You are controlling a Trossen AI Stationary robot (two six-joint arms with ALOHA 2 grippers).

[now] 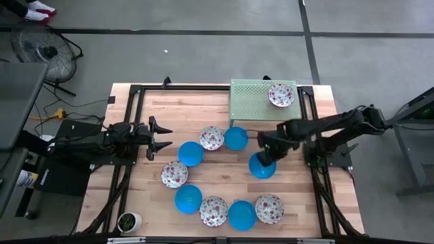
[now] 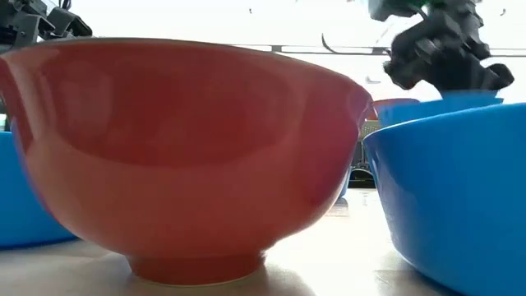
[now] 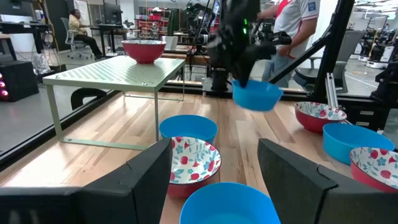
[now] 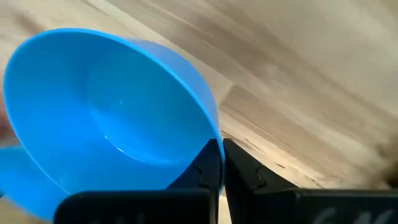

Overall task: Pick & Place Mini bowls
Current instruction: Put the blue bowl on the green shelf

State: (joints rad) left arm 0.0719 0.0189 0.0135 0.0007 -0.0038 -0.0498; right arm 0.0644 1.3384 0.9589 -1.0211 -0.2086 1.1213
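While the right gripper (image 1: 265, 155) pinches the rim of a blue bowl (image 1: 262, 166), lifted clear of the wood in the left wrist view, the green perforated rack (image 1: 251, 102) lies just beyond it at the table's far edge, one floral bowl (image 1: 281, 95) already on it. Right arm is much nearer the rack. Left gripper (image 1: 163, 137) waits, fingers wide, at the left side. Other bowls ring the table (image 1: 224, 176). Low view is blocked by near bowls; lift height is hard to judge
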